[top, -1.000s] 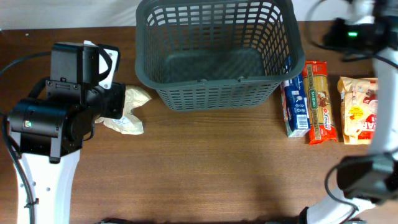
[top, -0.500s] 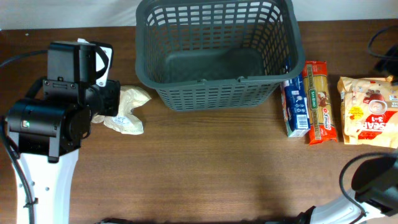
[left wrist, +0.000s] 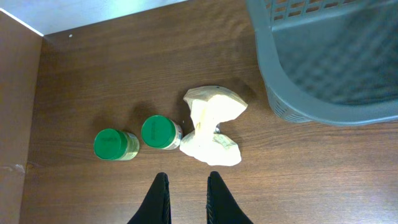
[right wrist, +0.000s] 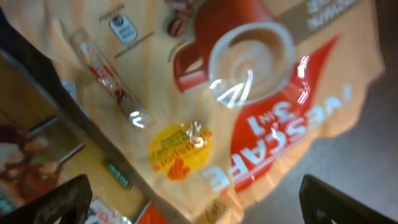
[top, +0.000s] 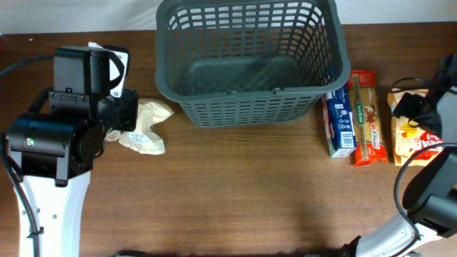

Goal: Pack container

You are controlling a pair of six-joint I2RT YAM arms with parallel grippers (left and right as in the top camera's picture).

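The container is a large dark grey lattice basket at the back centre of the table, and it holds nothing; its corner shows in the left wrist view. My right gripper is open, with its fingertips at the frame's lower corners. It hangs close over an orange Nescafe coffee bag. From overhead, that gripper covers part of the coffee bag. My left gripper is shut and holds nothing. It hangs high above the level of a pale crumpled bag.
Two green-lidded jars stand left of the pale bag, hidden under the left arm from overhead. A blue box and a spaghetti pack lie between the basket and the coffee bag.
The right arm swung away from the back right corner and came down over the coffee bag, its jaws opening wide. The left arm has hardly moved.
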